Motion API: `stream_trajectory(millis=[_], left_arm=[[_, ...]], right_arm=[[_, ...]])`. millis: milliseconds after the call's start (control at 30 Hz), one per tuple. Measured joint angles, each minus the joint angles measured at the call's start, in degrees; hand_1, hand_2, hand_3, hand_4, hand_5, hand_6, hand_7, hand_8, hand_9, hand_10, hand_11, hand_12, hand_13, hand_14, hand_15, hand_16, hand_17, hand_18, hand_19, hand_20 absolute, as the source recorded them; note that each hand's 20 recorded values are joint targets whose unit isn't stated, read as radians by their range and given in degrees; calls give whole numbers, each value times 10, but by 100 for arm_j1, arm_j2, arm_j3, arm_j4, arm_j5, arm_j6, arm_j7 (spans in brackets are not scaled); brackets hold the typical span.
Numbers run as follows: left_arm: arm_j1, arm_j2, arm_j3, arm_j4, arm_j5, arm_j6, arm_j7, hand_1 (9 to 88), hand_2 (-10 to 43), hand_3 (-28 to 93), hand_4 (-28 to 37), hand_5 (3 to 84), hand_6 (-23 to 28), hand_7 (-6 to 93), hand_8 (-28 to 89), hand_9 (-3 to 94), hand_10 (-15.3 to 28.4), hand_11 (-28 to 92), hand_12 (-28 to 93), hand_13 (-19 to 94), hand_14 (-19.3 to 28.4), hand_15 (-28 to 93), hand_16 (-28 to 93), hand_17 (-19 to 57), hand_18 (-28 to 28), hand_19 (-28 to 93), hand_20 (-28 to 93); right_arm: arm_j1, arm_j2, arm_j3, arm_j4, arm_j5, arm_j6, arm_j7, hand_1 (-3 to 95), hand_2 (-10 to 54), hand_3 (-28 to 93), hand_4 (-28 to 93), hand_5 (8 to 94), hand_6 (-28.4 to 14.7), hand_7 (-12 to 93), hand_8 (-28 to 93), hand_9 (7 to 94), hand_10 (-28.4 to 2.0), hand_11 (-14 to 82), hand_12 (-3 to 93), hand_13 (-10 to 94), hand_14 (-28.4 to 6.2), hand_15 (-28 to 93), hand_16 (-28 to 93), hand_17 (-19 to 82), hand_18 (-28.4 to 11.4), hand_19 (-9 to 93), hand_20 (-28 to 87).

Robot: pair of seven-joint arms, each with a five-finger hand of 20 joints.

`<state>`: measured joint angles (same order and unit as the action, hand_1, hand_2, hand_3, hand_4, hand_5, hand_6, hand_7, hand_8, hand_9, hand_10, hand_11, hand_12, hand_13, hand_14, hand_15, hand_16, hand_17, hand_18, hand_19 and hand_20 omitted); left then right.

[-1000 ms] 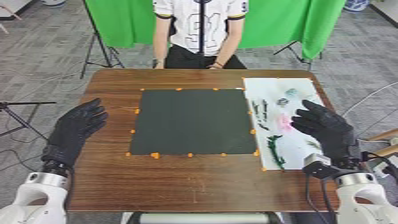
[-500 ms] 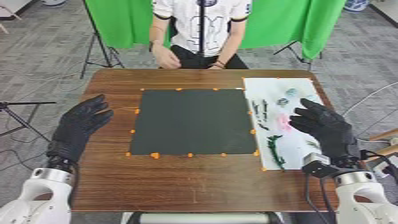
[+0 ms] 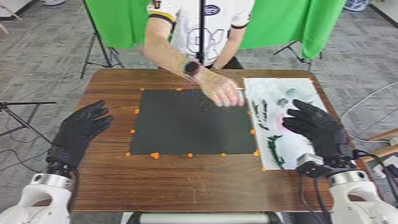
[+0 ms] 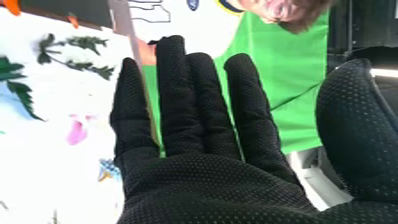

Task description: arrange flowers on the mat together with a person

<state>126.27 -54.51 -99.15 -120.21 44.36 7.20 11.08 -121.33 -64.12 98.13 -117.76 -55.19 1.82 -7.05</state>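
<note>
Flowers are laid out on a white sheet (image 3: 266, 87) along the table's (image 3: 178, 185) right edge, presumably as a supply kept beside the dark mat (image 3: 191, 125), spaced so each can be picked singly. Pale blooms (image 3: 282, 101) lie toward the far right corner, small sprigs (image 3: 264, 109) along the mat side, a long green stem (image 3: 276, 149) nearer the robot; a pink flower (image 4: 77, 131) lies among them. Orange markers (image 3: 155, 155) edge the mat, likely to fix its position. Person's hand (image 3: 220, 89) extends over the mat's far right corner; whether it holds anything, cannot tell. Robot's right hand (image 3: 313, 125): open, raised by the sheet, probably for short access to the stems. Left hand (image 3: 80, 129): open, by the left edge, apparently waiting. Judged an opening stage; crossing reaches are the risk.
</note>
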Motion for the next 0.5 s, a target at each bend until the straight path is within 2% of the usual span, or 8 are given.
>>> stream_trajectory(millis=[500], left_arm=[[88, -63, -29, -15, -6, 14, -2, 325, -40, 702, -233, 373, 37, 211, -99, 333, 111, 269, 168, 294, 137, 379, -16, -37, 200, 495, 106]], right_arm=[[51, -41, -8, 12, 6, 7, 34, 174, 37, 896, -244, 454, -40, 184, -105, 468, -145, 143, 217, 430, -126, 326, 210, 139, -211, 448, 227]])
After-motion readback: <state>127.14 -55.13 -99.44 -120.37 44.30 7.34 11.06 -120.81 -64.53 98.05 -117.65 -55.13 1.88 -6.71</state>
